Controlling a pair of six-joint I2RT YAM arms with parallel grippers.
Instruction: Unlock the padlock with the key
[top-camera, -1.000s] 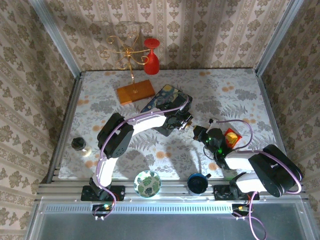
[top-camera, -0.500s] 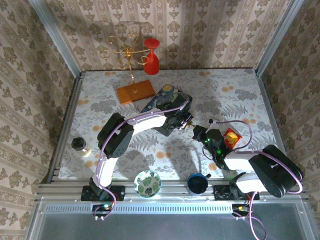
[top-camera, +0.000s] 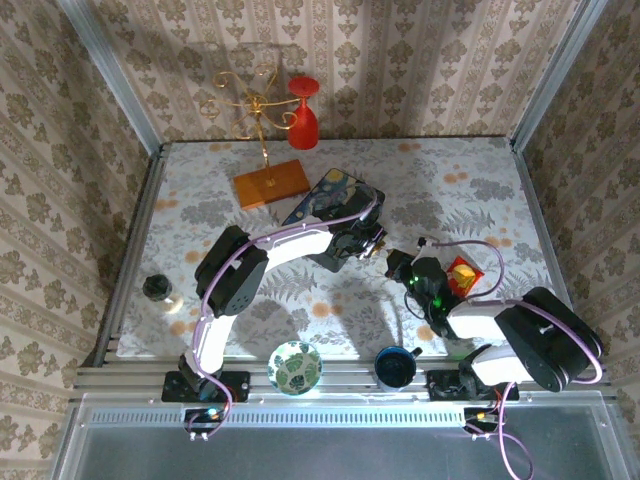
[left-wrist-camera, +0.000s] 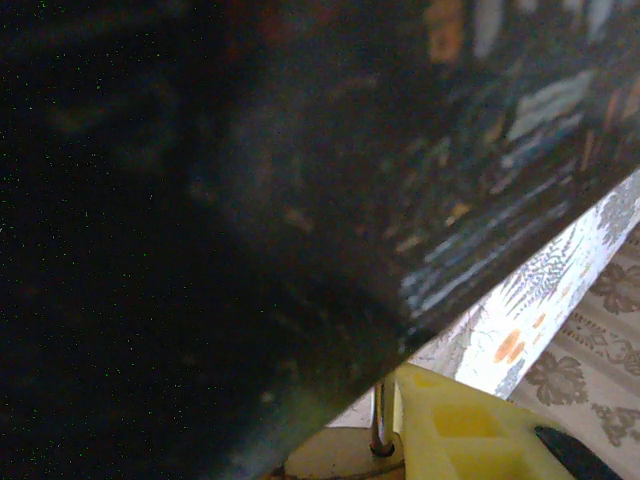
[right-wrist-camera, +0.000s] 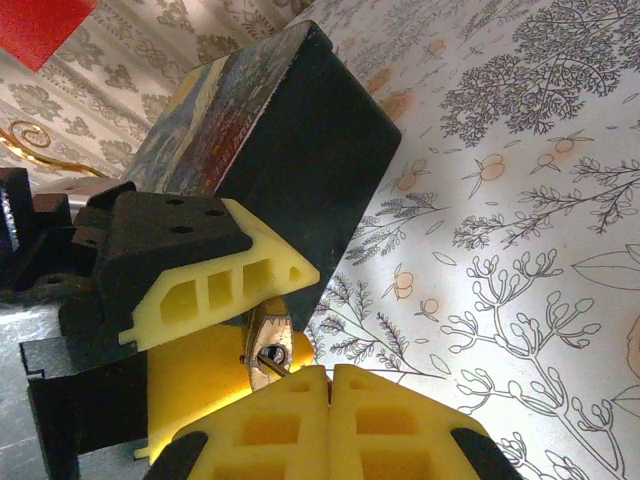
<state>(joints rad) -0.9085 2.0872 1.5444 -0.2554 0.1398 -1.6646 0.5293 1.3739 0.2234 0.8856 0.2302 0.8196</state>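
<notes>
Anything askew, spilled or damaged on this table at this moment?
Nothing is spilled or broken. One oddity: the left gripper holds the padlock close against the dark side of the painted box, leaving the shut right gripper a cramped approach.

Robot lab cell dressed as a home. Damask wallpaper panels (top-camera: 420, 60) sit inside a bare aluminium frame (top-camera: 330, 382), with a floral tablecloth (top-camera: 470, 180) on the table. The left arm (top-camera: 235, 275) and right arm (top-camera: 520, 335) are bolted to the near rail. Household props: gold wire stand (top-camera: 255, 100), red goblet (top-camera: 303, 110), patterned bowl (top-camera: 294, 366), dark mug (top-camera: 396, 366).
</notes>
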